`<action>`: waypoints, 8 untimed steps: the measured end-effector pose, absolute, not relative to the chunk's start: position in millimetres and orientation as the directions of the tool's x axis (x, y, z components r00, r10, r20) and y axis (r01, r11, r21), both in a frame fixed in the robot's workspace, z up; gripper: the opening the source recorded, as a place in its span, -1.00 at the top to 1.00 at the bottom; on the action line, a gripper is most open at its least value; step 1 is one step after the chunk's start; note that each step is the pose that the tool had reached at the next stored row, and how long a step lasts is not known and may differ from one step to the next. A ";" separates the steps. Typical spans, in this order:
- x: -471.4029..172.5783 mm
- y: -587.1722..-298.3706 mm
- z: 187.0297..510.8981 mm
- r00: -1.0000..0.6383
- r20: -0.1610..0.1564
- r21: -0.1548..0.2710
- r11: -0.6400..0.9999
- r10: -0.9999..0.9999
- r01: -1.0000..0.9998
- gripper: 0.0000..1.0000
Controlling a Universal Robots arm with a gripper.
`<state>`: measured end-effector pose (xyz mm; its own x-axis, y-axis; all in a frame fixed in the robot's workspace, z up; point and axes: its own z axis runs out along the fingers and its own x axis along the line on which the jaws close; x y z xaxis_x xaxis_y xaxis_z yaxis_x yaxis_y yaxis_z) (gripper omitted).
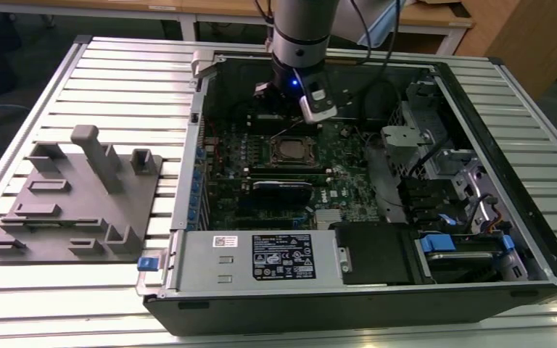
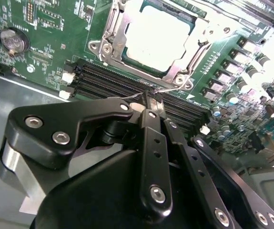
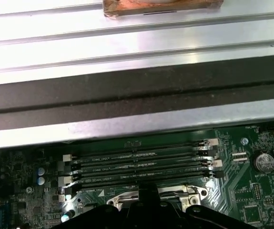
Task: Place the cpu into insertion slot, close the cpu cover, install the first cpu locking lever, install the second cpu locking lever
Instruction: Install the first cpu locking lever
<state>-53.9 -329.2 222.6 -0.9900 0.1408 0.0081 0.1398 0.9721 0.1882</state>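
Presently the tool [image 2: 149, 99] stands inside the open computer case [image 1: 194, 167], over the memory slots [image 2: 113, 81] at the far side of the motherboard. Its fingers are drawn together to a narrow pinch. A thin wire, judged to be a cpu locking lever [image 2: 167, 89], sits right at the fingertips and appears to be clamped between them.

The cpu [image 2: 158, 36] lies flat in the insertion slot [image 1: 293, 151], its dull silver top showing through the window of the cpu cover [image 2: 119, 43]. The cover appears to be folded down over the chip.

Governing relation: in the exterior view the insertion slot lies at 6 o'clock from the tool, just beside it, with the memory slots between the two. The lever wire slants up and away from the slot's corner to the fingertips. In the second wrist view the fingertips meet just beside the corner of the slot's metal rim.

Whether this lever is the first or the second cannot be determined. The power supply [image 1: 259, 257] sits at 6 o'clock of the slot, well apart. The case rests on the slatted bench [image 1: 114, 87].
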 end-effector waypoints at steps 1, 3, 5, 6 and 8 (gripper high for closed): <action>-53.9 -329.2 222.6 -0.988 0.008 0.188 0.970 0.154 0.153 0.79; -53.9 -329.3 222.6 -0.983 0.008 0.188 0.965 0.184 0.182 0.79; -53.9 -329.3 222.5 -0.977 0.008 0.188 0.959 0.215 0.213 0.79; -53.9 -329.3 222.5 -0.973 0.008 0.188 0.956 0.229 0.227 0.79; -53.9 -329.3 222.4 -0.967 0.008 0.188 0.950 0.254 0.251 0.79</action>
